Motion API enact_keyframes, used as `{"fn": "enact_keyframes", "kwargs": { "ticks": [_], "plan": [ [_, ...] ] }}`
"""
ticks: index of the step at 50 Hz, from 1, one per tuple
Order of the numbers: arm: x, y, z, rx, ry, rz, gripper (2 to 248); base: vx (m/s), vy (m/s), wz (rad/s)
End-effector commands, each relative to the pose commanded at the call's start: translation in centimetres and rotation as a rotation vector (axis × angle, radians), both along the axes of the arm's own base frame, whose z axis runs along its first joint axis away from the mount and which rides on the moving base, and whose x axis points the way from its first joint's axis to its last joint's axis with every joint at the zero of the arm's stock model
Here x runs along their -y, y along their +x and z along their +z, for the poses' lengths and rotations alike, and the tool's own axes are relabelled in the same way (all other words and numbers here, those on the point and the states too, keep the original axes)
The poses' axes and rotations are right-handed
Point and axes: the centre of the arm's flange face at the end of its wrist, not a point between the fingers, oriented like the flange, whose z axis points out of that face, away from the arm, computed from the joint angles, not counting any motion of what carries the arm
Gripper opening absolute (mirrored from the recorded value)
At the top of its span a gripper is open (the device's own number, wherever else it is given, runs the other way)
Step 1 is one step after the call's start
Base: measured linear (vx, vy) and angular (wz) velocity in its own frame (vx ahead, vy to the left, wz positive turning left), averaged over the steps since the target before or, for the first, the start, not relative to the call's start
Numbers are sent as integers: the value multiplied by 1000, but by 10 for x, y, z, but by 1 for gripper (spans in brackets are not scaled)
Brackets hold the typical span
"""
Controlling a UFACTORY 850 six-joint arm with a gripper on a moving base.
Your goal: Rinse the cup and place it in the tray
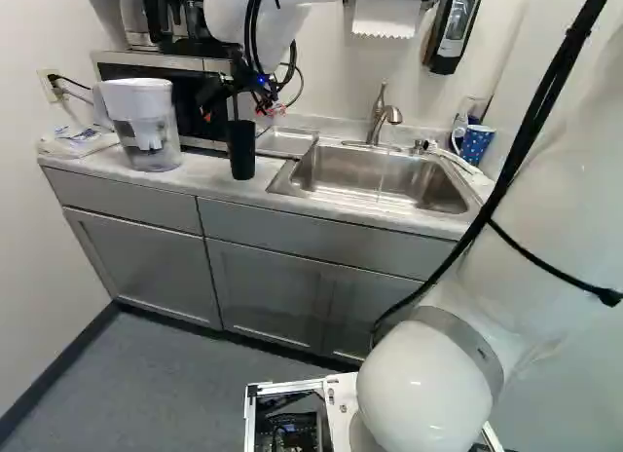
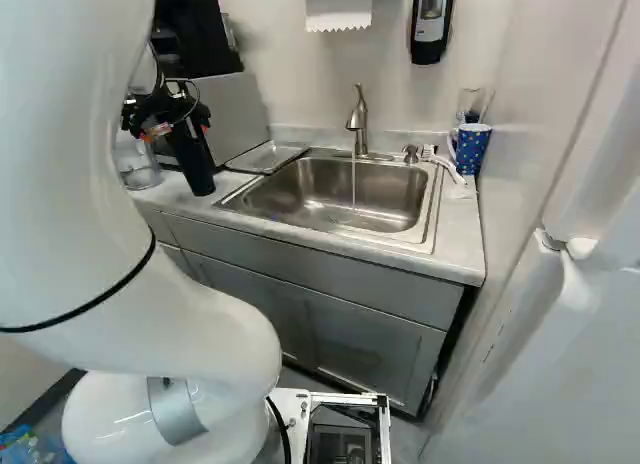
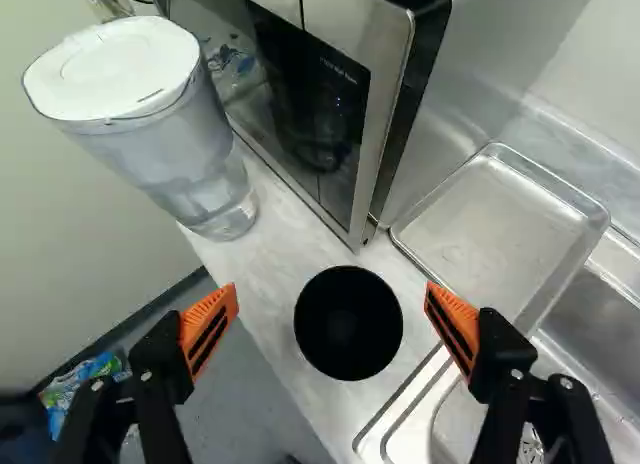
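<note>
Presently, in the wrist view, the gripper (image 3: 332,294) has its fingers apart, one on each side of the black cup (image 3: 348,324), with a gap at both sides. The cup is therefore not gripped. Hazard: closing off-centre could make one pad meet the cup first and push it over or off the counter (image 3: 265,284), whose front edge runs close beside it. A weak hold could let it slip once wet. The metal tray (image 3: 500,234) lies beside the sink, and a low swing could knock its rim.

In the left base view, the cup stands upright on the pale, veined counter, between the water pitcher (image 1: 146,131) and the sink (image 1: 433,184). A microwave (image 1: 195,96) sits behind. A thin stream of water (image 1: 381,184) falls from the tap (image 1: 378,116); tilting the cup too fast beneath it could splash the counter.

In the right base view, grey cabinets (image 2: 375,359) support the counter. A brush (image 2: 442,164) and a blue patterned mug (image 2: 471,149) occupy the far corner. Paper towels (image 2: 338,6) and a soap dispenser (image 2: 430,19) are mounted on the wall above.
</note>
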Motion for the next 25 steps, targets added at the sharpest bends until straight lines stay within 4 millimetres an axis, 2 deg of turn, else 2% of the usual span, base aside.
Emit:
{"fn": "enact_keyframes", "kwargs": {
  "ticks": [25],
  "plan": [
    [3, -19, -26, 8, 5, 15, 247, 0, 0, 0]
  ]
}}
